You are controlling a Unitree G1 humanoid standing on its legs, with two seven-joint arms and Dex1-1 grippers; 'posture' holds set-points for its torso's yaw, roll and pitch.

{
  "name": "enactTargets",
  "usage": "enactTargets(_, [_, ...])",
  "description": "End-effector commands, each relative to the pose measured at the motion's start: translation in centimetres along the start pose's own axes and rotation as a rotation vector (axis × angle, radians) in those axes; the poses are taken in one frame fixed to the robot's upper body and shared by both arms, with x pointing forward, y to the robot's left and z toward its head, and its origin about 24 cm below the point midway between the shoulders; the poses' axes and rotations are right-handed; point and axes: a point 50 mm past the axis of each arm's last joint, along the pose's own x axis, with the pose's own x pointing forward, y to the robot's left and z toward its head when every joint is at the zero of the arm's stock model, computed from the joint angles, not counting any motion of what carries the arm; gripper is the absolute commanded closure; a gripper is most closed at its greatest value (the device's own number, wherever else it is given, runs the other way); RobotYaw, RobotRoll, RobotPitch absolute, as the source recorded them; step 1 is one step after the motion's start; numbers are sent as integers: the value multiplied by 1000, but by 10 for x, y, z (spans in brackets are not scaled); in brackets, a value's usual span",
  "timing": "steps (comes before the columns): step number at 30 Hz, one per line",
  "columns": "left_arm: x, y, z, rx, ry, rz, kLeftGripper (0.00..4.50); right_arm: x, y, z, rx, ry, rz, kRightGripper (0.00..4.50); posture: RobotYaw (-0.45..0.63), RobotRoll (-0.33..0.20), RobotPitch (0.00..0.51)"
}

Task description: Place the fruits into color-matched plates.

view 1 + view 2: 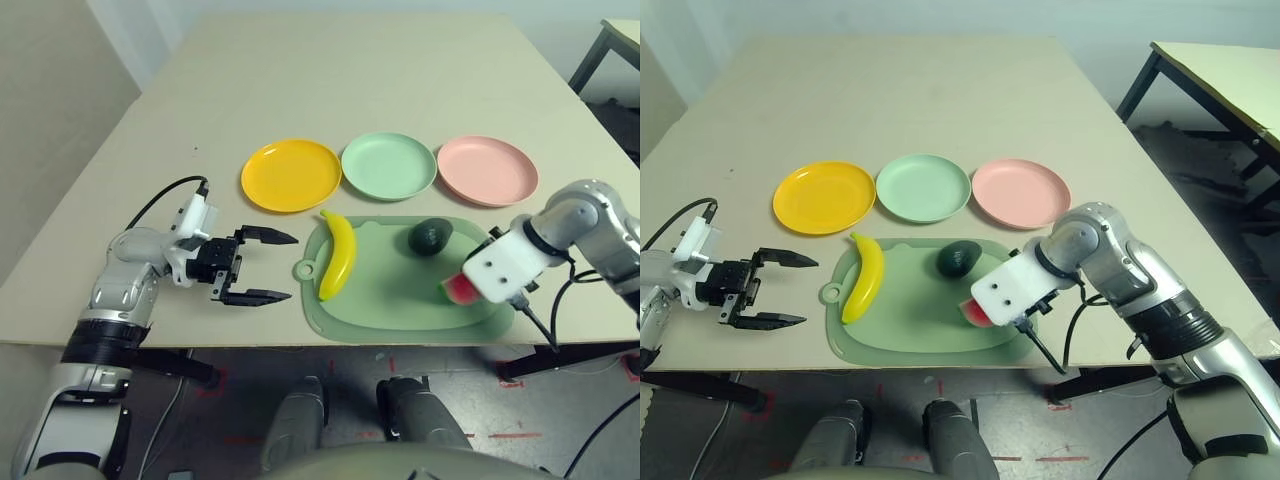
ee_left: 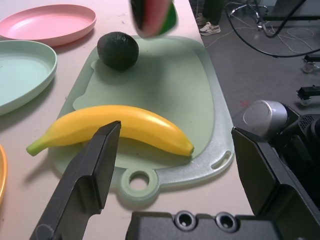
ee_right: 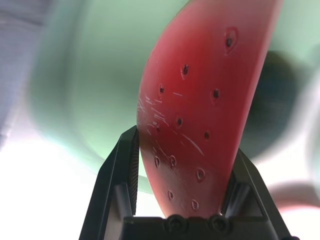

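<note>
Three round plates are sitting in a row on the table (image 1: 420,60): a yellow plate (image 1: 291,175), a green plate (image 1: 388,165) and a pink plate (image 1: 487,170), each one holding nothing. Just in front of them a green cutting board (image 1: 390,300) is lying, carrying two of the fruits. The banana (image 1: 338,253), curved and bright yellow, is resting along the board's left part, its tip reaching toward the yellow plate. The avocado (image 1: 430,236), small, dark green and rounded, is sitting near the board's far edge, in front of the gap between the green and pink plates. The watermelon wedge (image 3: 200,115), red with dark seed pits and a green rind, is being gripped between the two fingers of the right gripper (image 3: 182,165), above the board's right end. The left gripper (image 1: 262,266) is hovering left of the board with its fingers spread wide, holding nothing.
</note>
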Motion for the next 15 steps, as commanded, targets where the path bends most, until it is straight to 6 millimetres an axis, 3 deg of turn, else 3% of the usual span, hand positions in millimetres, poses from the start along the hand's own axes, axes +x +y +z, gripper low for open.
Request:
enactTargets(1, [5, 10, 2, -22, 7, 88, 0, -7, -20, -11, 62, -2, -56, 2419, -27, 0, 119])
enactTargets(8, [21, 37, 17, -43, 58, 383, 0, -15, -52, -59, 153, 184, -172, 2419, -5, 0, 117])
enactTargets(15, [30, 44, 47, -73, 4, 489, 0, -5, -51, -91, 207, 374, -173, 2419, 40, 0, 118])
